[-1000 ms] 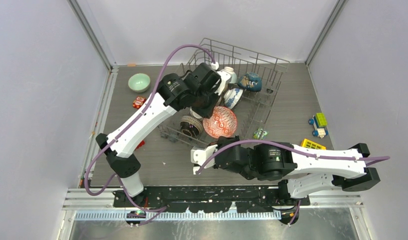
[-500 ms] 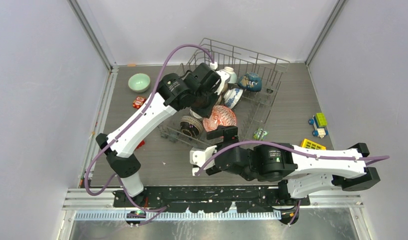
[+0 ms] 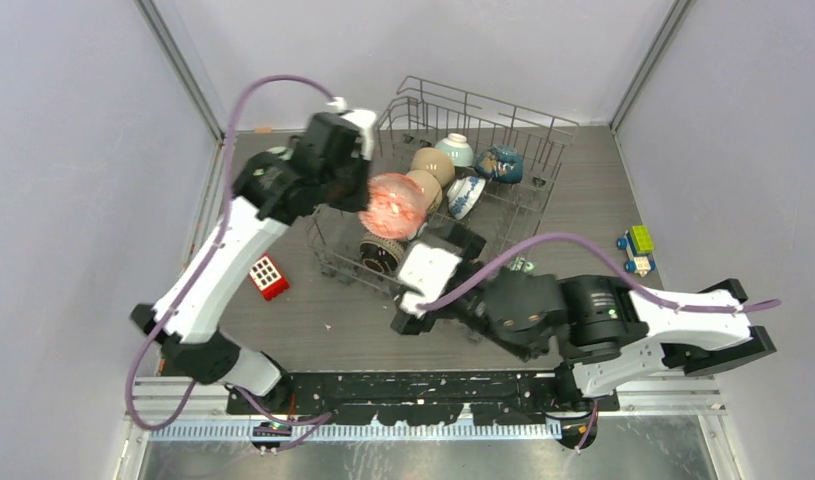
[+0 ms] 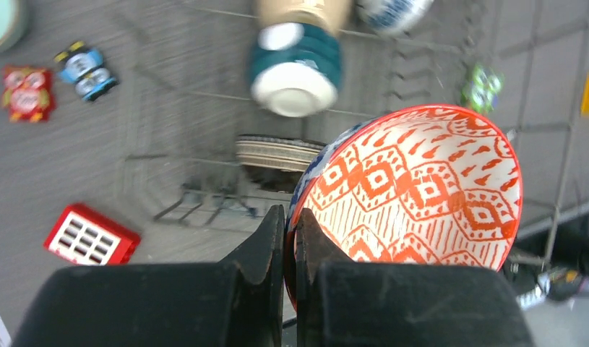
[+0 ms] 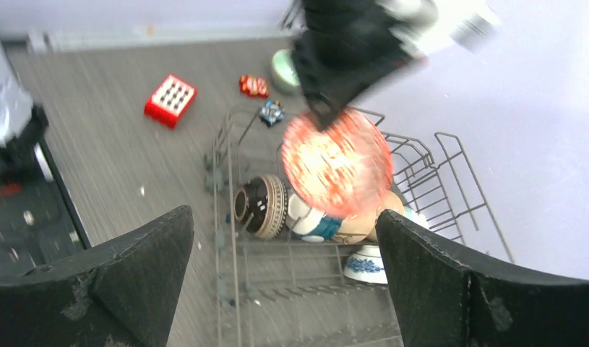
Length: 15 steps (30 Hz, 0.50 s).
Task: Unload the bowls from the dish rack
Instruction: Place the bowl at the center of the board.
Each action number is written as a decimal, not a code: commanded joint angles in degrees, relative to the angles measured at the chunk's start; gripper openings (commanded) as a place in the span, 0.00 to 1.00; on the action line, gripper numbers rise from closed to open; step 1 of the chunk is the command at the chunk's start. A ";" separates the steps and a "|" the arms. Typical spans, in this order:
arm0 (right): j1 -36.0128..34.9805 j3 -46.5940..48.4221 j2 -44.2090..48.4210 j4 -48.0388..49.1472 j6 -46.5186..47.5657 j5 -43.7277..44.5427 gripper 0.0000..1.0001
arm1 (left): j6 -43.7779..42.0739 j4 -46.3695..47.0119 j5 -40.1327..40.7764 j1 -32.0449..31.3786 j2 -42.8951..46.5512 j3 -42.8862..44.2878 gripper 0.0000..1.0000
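Note:
My left gripper is shut on the rim of a bowl with a red-orange pattern inside. It holds that bowl in the air over the left end of the dish rack. Inside the rack are a tan bowl, a white-teal bowl, a dark blue bowl, a blue-white patterned bowl and a dark brown ribbed bowl. My right gripper stands wide open at the rack's near side, with nothing between its fingers. A mint green bowl sits on the table left of the rack.
A red block with white squares lies on the table left of the rack. Beyond it are a small red owl figure and a blue toy. A green figure lies by the rack's right end, and a toy vehicle sits far right.
My left arm has lifted the red-patterned bowl up and left out of the rack. My right gripper opened wide and moved closer to the rack.

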<state>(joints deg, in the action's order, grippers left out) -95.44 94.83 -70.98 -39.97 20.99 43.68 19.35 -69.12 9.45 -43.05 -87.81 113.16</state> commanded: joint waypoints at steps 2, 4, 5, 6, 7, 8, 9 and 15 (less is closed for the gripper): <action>0.10 -6.69 6.62 23.57 -4.53 8.72 1.00 | 6.27 10.63 0.42 13.19 16.06 -12.59 0.00; 1.37 -9.06 7.52 27.00 -5.67 10.29 1.00 | 6.73 11.15 2.81 16.74 19.37 -15.94 0.00; 2.84 -9.79 7.81 27.70 -7.29 10.72 1.00 | 6.73 10.89 4.63 17.79 20.62 -16.94 0.00; 5.80 -9.93 8.05 27.19 -10.68 10.24 1.00 | 6.60 10.71 6.51 18.65 21.50 -18.06 0.00; 9.89 -9.49 8.55 24.52 -15.92 8.23 1.00 | 6.58 10.46 8.77 19.29 22.41 -18.89 0.00; 14.93 -9.42 9.24 21.81 -21.47 4.30 1.00 | 6.37 10.34 10.80 19.96 23.25 -19.65 0.00; 20.12 -9.89 10.60 19.91 -27.04 0.51 1.00 | 6.09 10.28 12.72 21.12 23.97 -20.41 0.00; 36.68 -13.18 14.34 13.00 -38.65 -6.47 1.00 | 6.75 10.62 12.27 33.88 25.39 -23.97 0.00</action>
<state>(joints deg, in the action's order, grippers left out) -64.05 82.39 -60.62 -23.73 -5.19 42.26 24.18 -63.57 19.22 -15.75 -63.11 90.83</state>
